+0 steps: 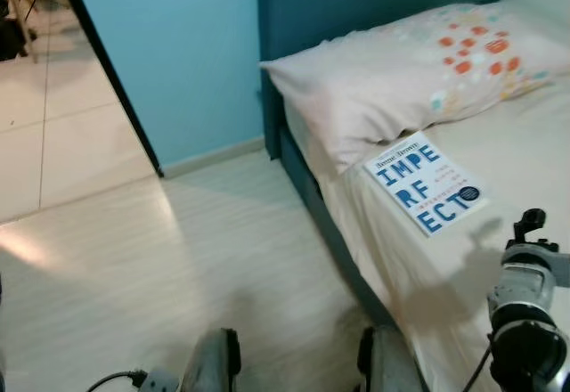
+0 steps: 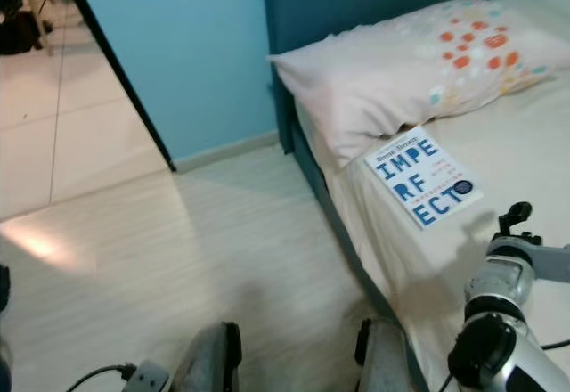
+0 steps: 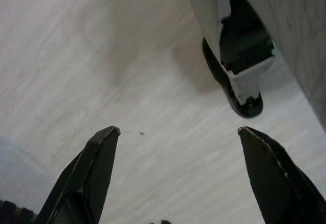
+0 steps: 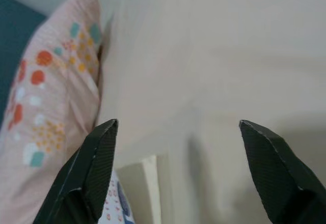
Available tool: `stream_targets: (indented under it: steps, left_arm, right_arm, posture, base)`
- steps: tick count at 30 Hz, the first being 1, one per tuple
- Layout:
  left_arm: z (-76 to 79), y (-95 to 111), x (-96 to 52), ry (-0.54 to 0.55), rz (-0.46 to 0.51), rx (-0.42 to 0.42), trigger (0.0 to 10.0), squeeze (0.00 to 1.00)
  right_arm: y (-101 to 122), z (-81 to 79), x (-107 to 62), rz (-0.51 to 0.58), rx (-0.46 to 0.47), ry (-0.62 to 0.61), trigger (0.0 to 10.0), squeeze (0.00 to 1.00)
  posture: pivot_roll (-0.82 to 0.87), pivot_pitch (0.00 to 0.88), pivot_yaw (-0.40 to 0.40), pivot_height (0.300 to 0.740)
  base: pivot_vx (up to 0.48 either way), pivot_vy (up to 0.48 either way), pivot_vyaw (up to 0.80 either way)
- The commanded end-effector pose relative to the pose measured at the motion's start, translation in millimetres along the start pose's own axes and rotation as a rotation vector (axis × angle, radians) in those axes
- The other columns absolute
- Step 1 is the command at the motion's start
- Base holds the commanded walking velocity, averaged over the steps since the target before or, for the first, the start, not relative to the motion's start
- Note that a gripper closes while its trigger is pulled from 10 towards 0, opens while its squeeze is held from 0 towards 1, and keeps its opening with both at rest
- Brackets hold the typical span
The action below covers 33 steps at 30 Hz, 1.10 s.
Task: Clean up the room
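A white book (image 1: 426, 187) with big blue letters lies flat on the beige bed sheet (image 1: 525, 142), just below a pale pillow (image 1: 419, 71) with orange and teal dots. My right arm (image 1: 525, 312) reaches over the bed's near part, a little short of the book. In the right wrist view my right gripper (image 4: 178, 175) is open above the sheet, with a corner of the book (image 4: 147, 180) low between its fingers and the pillow (image 4: 46, 96) beside it. My left gripper (image 3: 178, 175) hangs open over the pale wood floor (image 3: 102, 56), holding nothing.
The bed's dark blue frame (image 1: 325, 214) and headboard (image 1: 356, 0) stand on the right. A light blue wall (image 1: 178, 53) lies ahead, with a doorway (image 1: 53, 107) to a tiled room at the left. Wood floor (image 1: 178, 258) spreads before me; my legs (image 1: 214, 361) show at the bottom.
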State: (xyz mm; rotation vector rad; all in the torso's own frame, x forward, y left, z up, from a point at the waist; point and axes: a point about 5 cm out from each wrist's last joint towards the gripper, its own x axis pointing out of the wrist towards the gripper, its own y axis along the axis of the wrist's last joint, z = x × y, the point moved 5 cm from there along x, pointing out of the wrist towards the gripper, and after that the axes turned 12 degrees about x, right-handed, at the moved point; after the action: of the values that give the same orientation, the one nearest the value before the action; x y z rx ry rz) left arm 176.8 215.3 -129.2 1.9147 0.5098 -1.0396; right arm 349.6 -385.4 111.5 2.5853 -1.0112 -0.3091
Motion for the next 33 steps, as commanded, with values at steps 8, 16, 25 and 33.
stream_targets:
  steps: [8,16,25,33]
  left_arm:
    - [-56.7,52,10.2,0.250,0.041,-0.173,10.0,0.00]
    - [-99.2,83,6.5,0.373,0.055,-0.131,10.0,0.00]
    - [-56.2,82,17.4,0.256,0.046,-0.220,10.0,0.00]
    - [-19.5,42,17.2,0.154,-0.069,-0.169,10.0,0.00]
  right_arm:
    - [-102,-10.2,-45.1,-0.437,-0.365,0.348,10.0,0.00]
    - [-134,45.1,-88.3,-0.609,-0.465,0.310,10.0,0.00]
    - [-125,81.2,-94.5,-0.668,-0.602,0.209,10.0,0.00]
    - [-120,154.8,-134.7,-0.826,-0.750,-0.022,10.0,0.00]
  posture:
    - [0.08,0.013,-0.017,0.586]
    - [0.03,0.000,0.015,0.611]
    - [0.01,0.000,0.000,0.646]
    - [-0.01,0.000,-0.013,0.681]
  base:
    - [0.000,0.000,0.00]
    - [0.000,0.000,0.00]
    - [0.000,0.000,0.00]
    - [0.000,0.000,0.00]
